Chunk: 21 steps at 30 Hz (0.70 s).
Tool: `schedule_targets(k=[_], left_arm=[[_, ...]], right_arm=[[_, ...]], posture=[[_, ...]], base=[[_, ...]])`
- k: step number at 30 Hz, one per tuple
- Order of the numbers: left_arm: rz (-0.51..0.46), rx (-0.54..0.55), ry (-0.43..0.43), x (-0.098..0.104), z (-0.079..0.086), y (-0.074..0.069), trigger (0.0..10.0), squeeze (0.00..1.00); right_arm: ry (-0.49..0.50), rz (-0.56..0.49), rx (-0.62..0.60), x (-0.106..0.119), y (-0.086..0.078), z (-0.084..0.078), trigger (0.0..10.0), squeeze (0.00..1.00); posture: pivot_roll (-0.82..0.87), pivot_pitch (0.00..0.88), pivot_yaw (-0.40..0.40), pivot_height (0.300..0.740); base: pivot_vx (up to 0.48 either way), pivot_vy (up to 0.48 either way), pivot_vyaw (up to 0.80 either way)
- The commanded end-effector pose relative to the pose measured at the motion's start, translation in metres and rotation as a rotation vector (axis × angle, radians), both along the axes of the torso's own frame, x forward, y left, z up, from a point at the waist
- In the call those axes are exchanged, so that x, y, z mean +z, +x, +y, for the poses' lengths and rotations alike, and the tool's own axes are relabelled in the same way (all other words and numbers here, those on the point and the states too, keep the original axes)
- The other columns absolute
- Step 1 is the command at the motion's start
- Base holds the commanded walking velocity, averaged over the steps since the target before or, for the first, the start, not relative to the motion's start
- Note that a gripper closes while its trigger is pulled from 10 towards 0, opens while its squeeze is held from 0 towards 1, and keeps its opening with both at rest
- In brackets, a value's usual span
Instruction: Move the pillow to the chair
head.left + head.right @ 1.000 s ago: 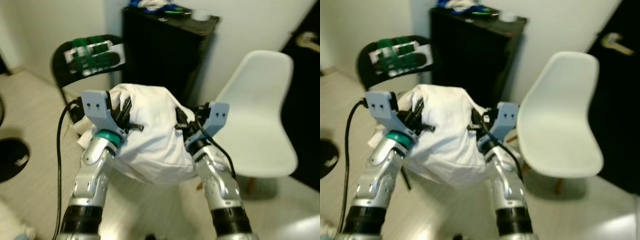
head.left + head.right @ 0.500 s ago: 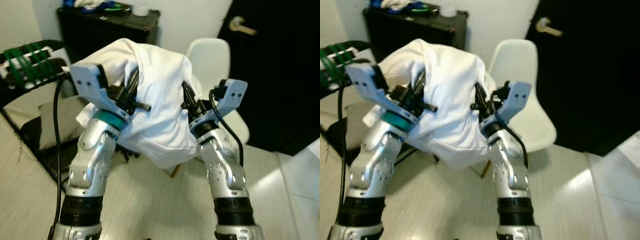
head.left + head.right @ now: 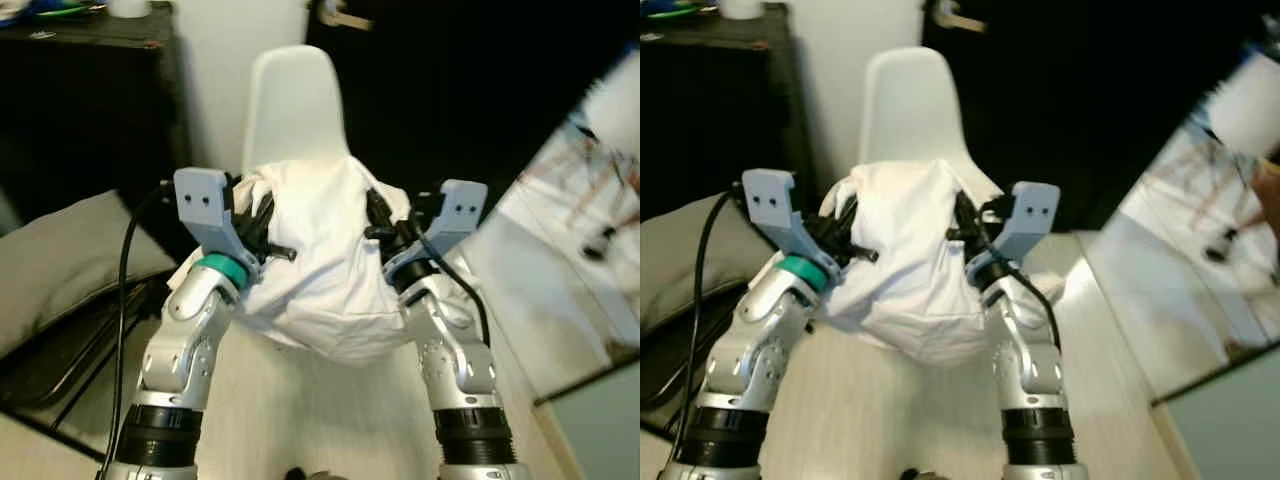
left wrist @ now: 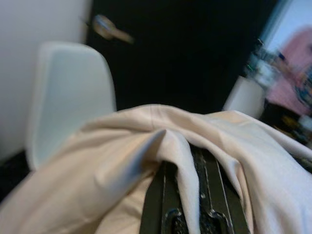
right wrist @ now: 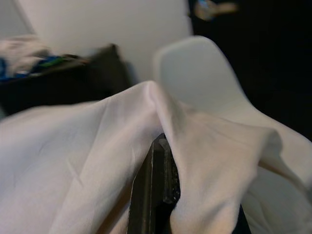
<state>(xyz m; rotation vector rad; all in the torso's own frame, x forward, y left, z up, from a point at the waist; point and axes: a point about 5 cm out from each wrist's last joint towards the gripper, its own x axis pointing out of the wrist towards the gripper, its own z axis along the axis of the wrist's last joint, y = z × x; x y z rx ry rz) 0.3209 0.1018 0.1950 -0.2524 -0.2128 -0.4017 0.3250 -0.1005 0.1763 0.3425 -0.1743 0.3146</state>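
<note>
The left gripper (image 3: 262,232) and right gripper (image 3: 385,228) clamp the white pillow (image 3: 318,262) just before the white chair (image 3: 295,100). The wrist views add fabric folded over black fingers (image 5: 155,181), fingertips buried.

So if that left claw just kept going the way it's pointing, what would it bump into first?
Beyond the pillow it grips, the left gripper points toward the white chair. Its backrest would likely come first, though depth is hard to judge.
</note>
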Motion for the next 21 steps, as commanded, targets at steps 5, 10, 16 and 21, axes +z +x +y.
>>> schedule_targets(k=[5, 10, 16, 21], left_arm=[[-0.05, -0.104, -0.011, 0.01, -0.025, -0.006, 10.0, 0.0], [-0.089, -0.115, -0.038, 0.017, -0.025, -0.009, 10.0, 0.0], [-0.12, -0.134, -0.061, 0.024, -0.027, -0.012, 10.0, 0.0], [-0.12, -0.143, -0.061, 0.023, -0.028, -0.013, 10.0, 0.0]], right_arm=[[0.004, -0.09, 0.082, 0.021, -0.003, 0.016, 10.0, 0.0], [0.018, -0.126, 0.09, 0.033, -0.002, 0.018, 10.0, 0.0], [0.012, -0.14, 0.122, 0.037, -0.004, 0.023, 10.0, 0.0], [0.002, -0.129, 0.13, 0.033, -0.006, 0.025, 10.0, 0.0]], posture=[[-0.03, 0.0, -0.04, 0.74], [-0.03, 0.0, -0.041, 0.74], [-0.03, 0.0, -0.045, 0.74], [-0.03, 0.0, -0.045, 0.74]], base=[[0.0, 0.0, -0.8], [0.0, 0.0, -0.16], [0.0, 0.0, 0.0], [0.102, 0.0, 0.0]])
